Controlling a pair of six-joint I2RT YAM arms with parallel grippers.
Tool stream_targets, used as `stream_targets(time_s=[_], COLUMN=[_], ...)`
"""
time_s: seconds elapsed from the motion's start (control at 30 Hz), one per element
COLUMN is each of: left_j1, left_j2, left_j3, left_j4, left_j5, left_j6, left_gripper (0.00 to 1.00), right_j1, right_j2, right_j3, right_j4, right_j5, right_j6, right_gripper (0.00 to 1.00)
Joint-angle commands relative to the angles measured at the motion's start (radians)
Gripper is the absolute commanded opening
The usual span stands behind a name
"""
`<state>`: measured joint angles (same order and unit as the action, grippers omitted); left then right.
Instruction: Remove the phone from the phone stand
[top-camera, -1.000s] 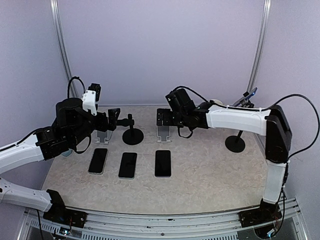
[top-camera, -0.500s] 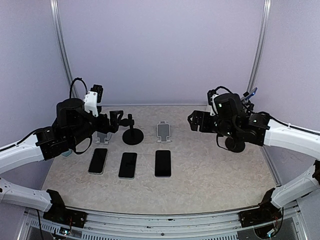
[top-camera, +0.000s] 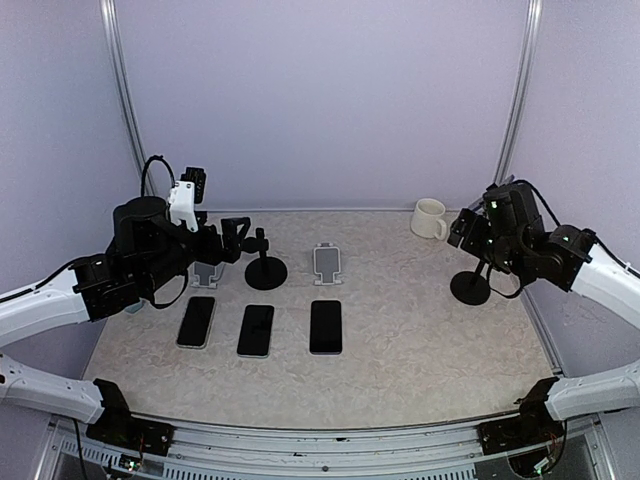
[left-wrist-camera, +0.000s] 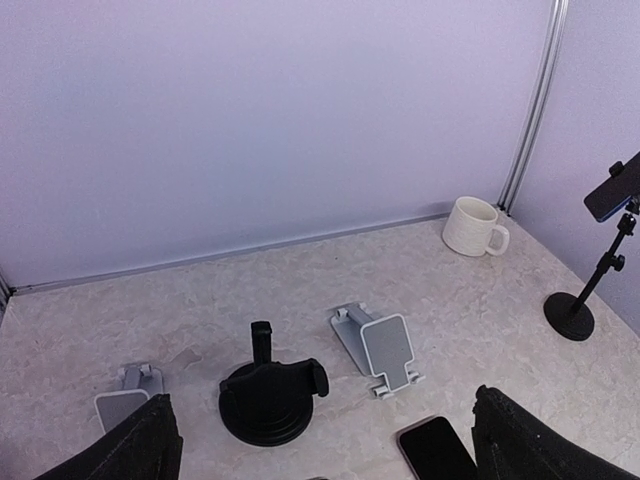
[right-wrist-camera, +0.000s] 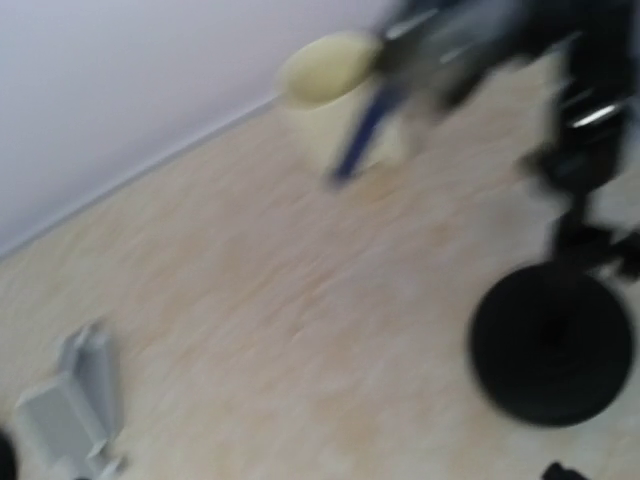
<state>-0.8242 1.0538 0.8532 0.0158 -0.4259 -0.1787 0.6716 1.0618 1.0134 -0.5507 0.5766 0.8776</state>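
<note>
The desk carries everything; the right arm reaches in over its right edge and the left arm over its left; the stand, a black pole on a round foot, rises just beside the right end effector, which hangs above the foot at the pole's left side in the top view; the left end effector hovers well apart from the stand, far across the desk, its fingers spread wide with nothing between them; the right end effector also looks spread and empty, so far as its own blurred view allows; a mug sits near the right end effector, toward the back wall; the phone is clamped at the top of the pole, up and a little right of the right end effector, hidden by the wrist in the top view; its long axis is tilted, one end high and the other low, its broad dark face partly seen from the left wrist; the right arm is plainly the nearer, so I judge the move is its own: rise to the phone, set the fingers across its thin edges, close, then draw it from the clamp; the pole is slender, so a sideways push could tip the stand.
</note>
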Motion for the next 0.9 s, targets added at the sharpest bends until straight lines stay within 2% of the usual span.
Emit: stream_targets(time_s=[0.0, 0.17, 0.3, 0.37, 0.53, 0.73, 0.87], left_j1=[-0.006, -0.006, -0.004, -0.004, -0.002, 0.005, 0.01], left_j2=[0.003, 0.004, -0.012, -0.015, -0.015, -0.018, -0.015], left_j3=[-0.019, -0.025, -0.032, -0.035, -0.036, -0.035, -0.036], left_j4=[0.06, 0.069, 0.08, 0.084, 0.088, 0.094, 0.095], left_j5=[-0.008, -0.035, -0.037, -0.038, -0.046, -0.05, -0.052], left_j6=[-0.008, -0.004, -0.012, -0.016, -0.016, -0.013, -0.013], left_gripper=[0.99, 0.99, 0.99, 0.99, 0.99, 0.99, 0.99], right_j1=[-0.122, -0.261, -0.31, -0.323, -0.344, -0.355, -0.356], right_j2=[-0.006, 0.043, 0.098, 0.118, 0.16, 0.172, 0.187], right_j3=[0.017, 0.07, 0.125, 0.137, 0.145, 0.144, 0.145], right_j4=[0.005, 0.057, 0.084, 0.1, 0.129, 0.133, 0.131], right_j5=[-0.033, -0.134, -0.165, -0.187, -0.225, -0.177, -0.14], right_j6=[-0.056, -0.137, -0.184, -0.191, -0.182, -0.153, -0.134], right_gripper=[0.99, 1.0, 0.94, 0.89, 0.85, 0.85, 0.79])
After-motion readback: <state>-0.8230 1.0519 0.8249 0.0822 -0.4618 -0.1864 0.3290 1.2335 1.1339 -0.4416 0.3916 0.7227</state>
